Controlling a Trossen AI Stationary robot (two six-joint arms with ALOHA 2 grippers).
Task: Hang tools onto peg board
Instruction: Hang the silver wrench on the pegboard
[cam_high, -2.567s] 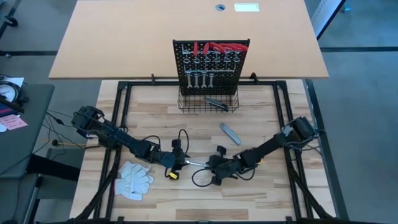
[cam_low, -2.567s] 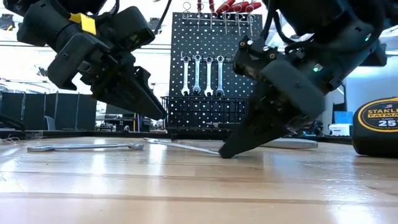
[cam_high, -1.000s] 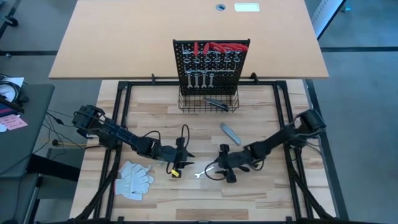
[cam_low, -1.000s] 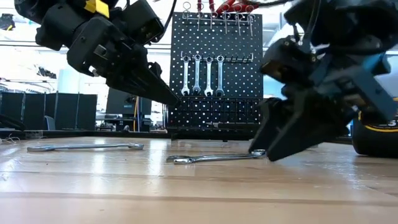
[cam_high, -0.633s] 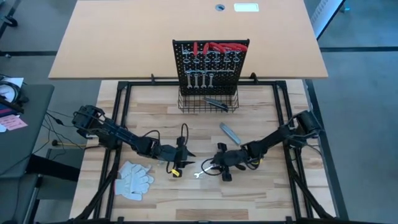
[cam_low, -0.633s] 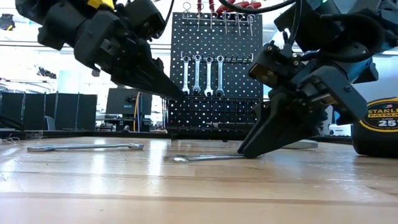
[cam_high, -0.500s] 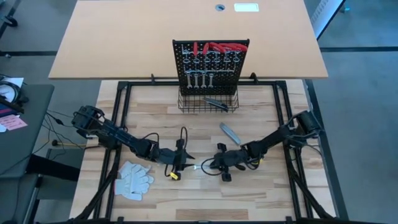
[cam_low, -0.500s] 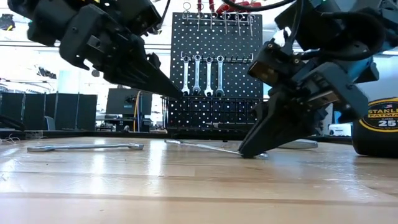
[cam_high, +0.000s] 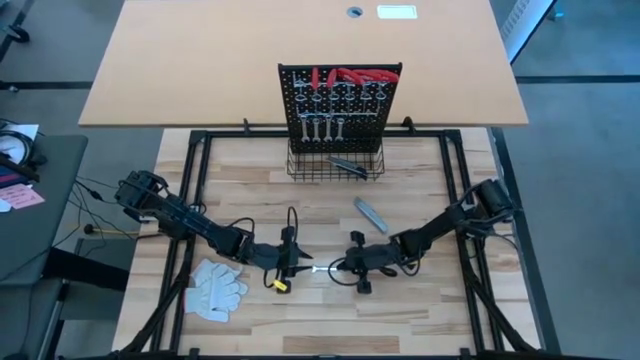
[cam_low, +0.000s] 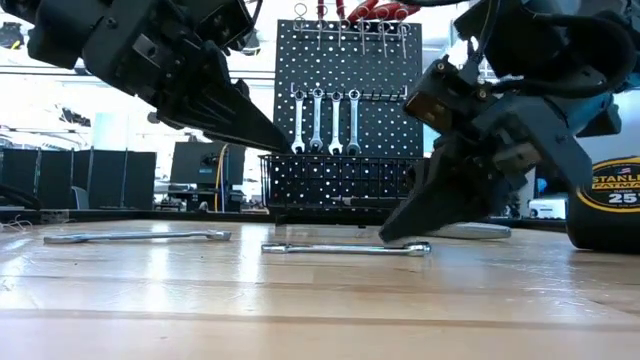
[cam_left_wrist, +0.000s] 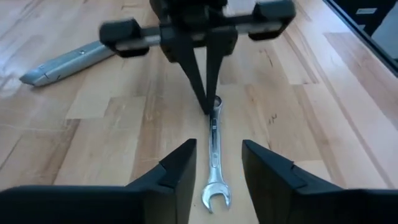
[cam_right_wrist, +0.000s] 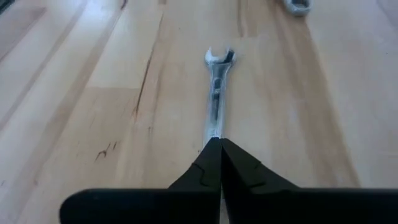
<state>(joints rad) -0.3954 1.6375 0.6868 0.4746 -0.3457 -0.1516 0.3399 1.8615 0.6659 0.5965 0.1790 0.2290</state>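
A silver wrench (cam_high: 318, 268) lies flat on the table between my two grippers, its open-jaw end (cam_left_wrist: 214, 199) toward the left arm. My right gripper (cam_high: 340, 268) is shut, with its tips down at the wrench's ring end. My left gripper (cam_left_wrist: 217, 171) is open and hangs above the table (cam_low: 280, 145), one finger on either side of the open-jaw end without touching it. The peg board (cam_high: 338, 100) stands upright at the far side and carries several wrenches (cam_low: 325, 120) and red-handled tools (cam_high: 345, 76). My right gripper's shut fingertips (cam_left_wrist: 208, 107) meet the wrench right beside its ring end (cam_left_wrist: 216, 101). They slant down from the table's right and lie along the wrench. The shaft (cam_right_wrist: 215, 124) runs in under the tips, and I cannot tell whether they pinch it. The wrench lies flat on the table.
A grey utility knife (cam_high: 370, 213) lies behind the grippers. White gloves (cam_high: 215, 288) lie near the left arm. A second wrench (cam_low: 135, 237) lies at the left and a tape measure (cam_low: 605, 205) stands at the right. A wire basket (cam_high: 335, 165) runs along the board's base.
My right gripper has shut at the wrench's ring end. The wrench has turned about on the table: it lay slanted with its open end toward the near edge, and now it lies in line between the two grippers.
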